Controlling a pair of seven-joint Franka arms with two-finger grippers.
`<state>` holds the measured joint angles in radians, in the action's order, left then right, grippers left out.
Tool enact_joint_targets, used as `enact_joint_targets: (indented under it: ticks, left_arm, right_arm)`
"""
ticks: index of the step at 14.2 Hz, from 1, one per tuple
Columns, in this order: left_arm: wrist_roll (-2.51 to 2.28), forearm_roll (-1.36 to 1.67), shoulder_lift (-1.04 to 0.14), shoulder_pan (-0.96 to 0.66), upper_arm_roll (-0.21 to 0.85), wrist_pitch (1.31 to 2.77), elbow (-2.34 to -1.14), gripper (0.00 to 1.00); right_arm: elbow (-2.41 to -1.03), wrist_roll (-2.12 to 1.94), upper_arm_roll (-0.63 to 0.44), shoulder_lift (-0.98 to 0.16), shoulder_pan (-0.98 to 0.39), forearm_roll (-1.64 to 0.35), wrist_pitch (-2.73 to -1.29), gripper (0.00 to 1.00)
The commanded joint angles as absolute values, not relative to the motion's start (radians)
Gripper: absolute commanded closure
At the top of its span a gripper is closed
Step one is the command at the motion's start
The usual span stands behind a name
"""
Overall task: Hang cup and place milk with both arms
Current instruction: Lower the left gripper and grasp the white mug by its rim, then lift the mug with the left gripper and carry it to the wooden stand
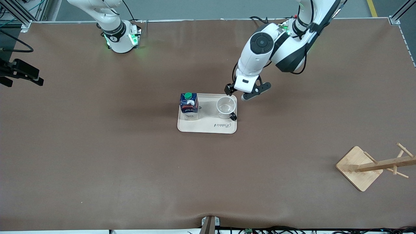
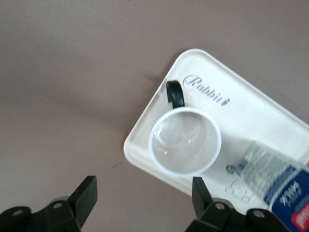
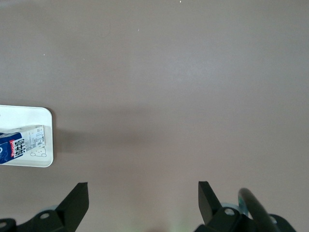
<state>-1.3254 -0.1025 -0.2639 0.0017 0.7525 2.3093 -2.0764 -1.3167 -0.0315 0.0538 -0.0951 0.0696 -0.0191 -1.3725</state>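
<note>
The white cup (image 1: pixel 226 105) stands upright on a cream tray (image 1: pixel 208 127), its black handle pointing toward the front camera. The dark blue milk (image 1: pixel 188 104) with its green cap stands on the same tray, toward the right arm's end. My left gripper (image 1: pixel 236 94) hovers open and empty over the tray's edge, right beside the cup. In the left wrist view the cup (image 2: pixel 185 141), tray (image 2: pixel 251 111) and milk (image 2: pixel 289 191) lie just ahead of the open gripper (image 2: pixel 144 188). My right gripper (image 3: pixel 142 189) is open and empty over bare table. Its view shows the tray's corner (image 3: pixel 29 116) and the milk (image 3: pixel 19 145).
A wooden mug rack (image 1: pixel 373 165) with pegs on a square base stands near the front camera at the left arm's end of the table. The brown mat (image 1: pixel 130 162) covers the whole table. My right gripper (image 1: pixel 19 73) sticks in at the right arm's end.
</note>
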Motion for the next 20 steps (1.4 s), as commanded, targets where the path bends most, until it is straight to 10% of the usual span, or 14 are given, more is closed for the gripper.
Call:
enact_joint_targets:
  ticks: [1, 6, 10, 15, 20]
  left_arm:
    - [-1.481, -0.242, -0.378, -0.018, 0.756, 2.365, -2.048, 0.2]
    - [-1.664, -0.438, -0.524, -0.02, 0.753, 2.368, -2.002, 0.39]
    - [-1.669, -0.445, -0.571, -0.021, 0.752, 2.368, -1.974, 0.99]
    - [-1.53, -0.445, -0.543, 0.0, 0.755, 2.307, -1.919, 1.0]
    - [-1.36, -0.43, -0.494, 0.006, 0.787, 1.915, -1.653, 1.0]
  right_arm:
    - [-1.305, -0.031, 0.061, -0.095, 0.083, -0.032, -1.364, 0.0]
    - [-1.301, -0.025, 0.06, -0.087, 0.089, 0.001, -1.359, 0.0]
    - [-1.298, -0.025, 0.06, -0.087, 0.095, 0.006, -1.37, 0.0]
    - [-1.299, -0.023, 0.061, -0.094, 0.095, 0.009, -1.37, 0.0]
    - [-1.333, -0.029, 0.061, -0.124, 0.092, -0.011, -1.358, 0.0]
